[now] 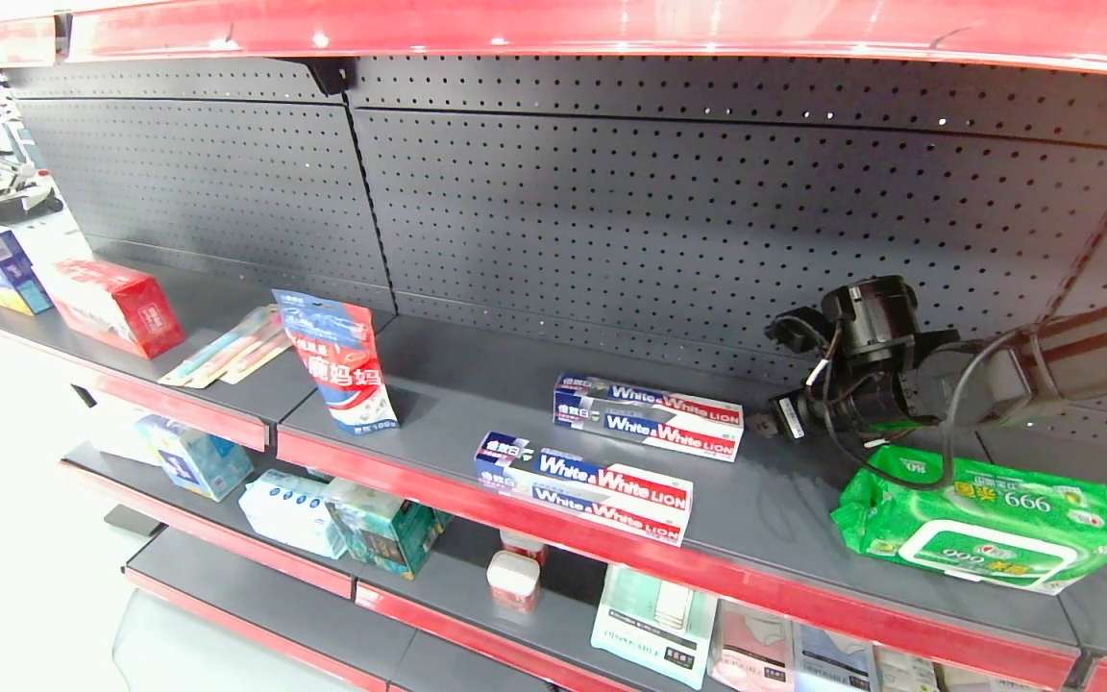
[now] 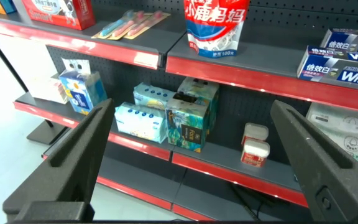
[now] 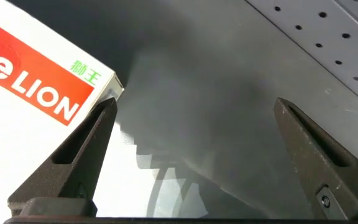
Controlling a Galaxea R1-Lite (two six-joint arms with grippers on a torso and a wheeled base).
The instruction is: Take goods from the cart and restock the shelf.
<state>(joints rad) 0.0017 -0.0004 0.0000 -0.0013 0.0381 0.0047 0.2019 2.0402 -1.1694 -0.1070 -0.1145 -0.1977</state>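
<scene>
Right fingers [image 3: 73, 165] spread, toothpaste box [image 3: 30, 81] corner perhaps touching

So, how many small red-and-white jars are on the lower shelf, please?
2: the front jar sits below the toothpaste boxes, the rear jar right behind it; others may be hidden.

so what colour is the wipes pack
The wipes pack is green with a white flap, best in the head view.

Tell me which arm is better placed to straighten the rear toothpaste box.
Right. The right claw, open, hovers over that shelf beside the rear toothpaste box; the left claw, also open, faces the lower shelves from out front.
</scene>
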